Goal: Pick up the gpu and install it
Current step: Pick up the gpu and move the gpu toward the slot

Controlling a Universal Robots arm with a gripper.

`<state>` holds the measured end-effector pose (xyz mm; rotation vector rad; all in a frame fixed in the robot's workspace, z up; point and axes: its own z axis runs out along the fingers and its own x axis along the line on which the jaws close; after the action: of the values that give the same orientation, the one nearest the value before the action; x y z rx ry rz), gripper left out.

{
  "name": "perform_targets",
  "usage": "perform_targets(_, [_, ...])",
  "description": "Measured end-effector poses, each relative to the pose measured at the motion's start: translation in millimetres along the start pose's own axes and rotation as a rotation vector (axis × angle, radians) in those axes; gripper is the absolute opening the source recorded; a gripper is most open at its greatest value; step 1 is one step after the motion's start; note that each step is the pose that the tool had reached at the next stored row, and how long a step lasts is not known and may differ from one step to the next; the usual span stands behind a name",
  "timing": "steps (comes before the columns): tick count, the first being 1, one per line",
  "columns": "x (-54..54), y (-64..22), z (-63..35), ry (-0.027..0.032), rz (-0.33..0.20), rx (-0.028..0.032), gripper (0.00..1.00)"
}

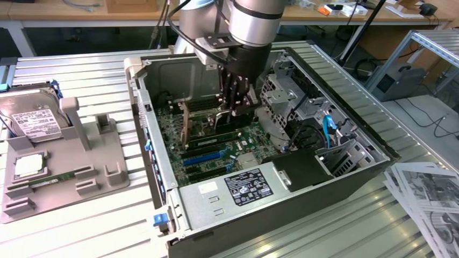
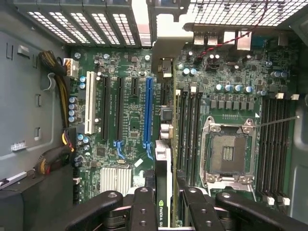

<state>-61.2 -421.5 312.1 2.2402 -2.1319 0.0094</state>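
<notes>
Thin flat gpu [image 2: 163, 185] in black claw [image 2: 166, 206]

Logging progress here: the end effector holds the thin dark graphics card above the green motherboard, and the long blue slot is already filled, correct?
Not quite. The end effector does hold the thin dark graphics card above the green motherboard, but the long blue slot is empty, not filled; the wrist view shows it.

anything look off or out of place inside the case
Nothing looks damaged or spilled. The gpu, clamped in the gripper, sits beside the long blue slot, not in it; the cpu socket is bare.
</notes>
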Motion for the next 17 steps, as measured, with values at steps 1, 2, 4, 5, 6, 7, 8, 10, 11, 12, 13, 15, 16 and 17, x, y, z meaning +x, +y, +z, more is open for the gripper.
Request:
perform_targets(1, [1.3, 0.0, 2.0, -0.0062, 0.000, 0.0004, 0.27])
perform_targets(2, [2.0, 0.0, 2.8, -0.0162, -0.001, 0.0009, 0.27])
perform_targets(4, [2.5, 0.0, 3.1, -0.0417, -0.001, 0.0022, 0.27])
perform_targets(5, [2.5, 0.1, 3.0, -0.0444, -0.001, 0.0023, 0.27])
perform_targets(6, [2.5, 0.0, 3.1, -0.0444, -0.001, 0.0024, 0.27])
perform_targets(7, [2.5, 0.0, 3.0, -0.0444, -0.001, 0.0023, 0.27])
perform_targets(8, [2.5, 0.0, 3.0, -0.0445, -0.001, 0.0023, 0.27])
perform_targets(10, [2.5, 0.0, 3.0, -0.0445, -0.001, 0.0023, 0.27])
perform_targets(11, [2.5, 0.0, 3.0, -0.0444, -0.001, 0.0023, 0.27])
perform_targets(12, [2.5, 0.0, 3.0, -0.0445, -0.001, 0.0023, 0.27])
perform_targets(13, [2.5, 0.0, 3.0, -0.0445, -0.001, 0.0023, 0.27])
perform_targets(15, [2.8, 0.1, 3.0, -0.0444, -0.001, 0.0022, 0.27])
perform_targets(16, [3.5, 0.0, 3.1, -0.0445, -0.002, 0.0023, 0.27])
perform_targets(17, [4.8, 0.1, 3.1, -0.0444, -0.002, 0.0023, 0.27])
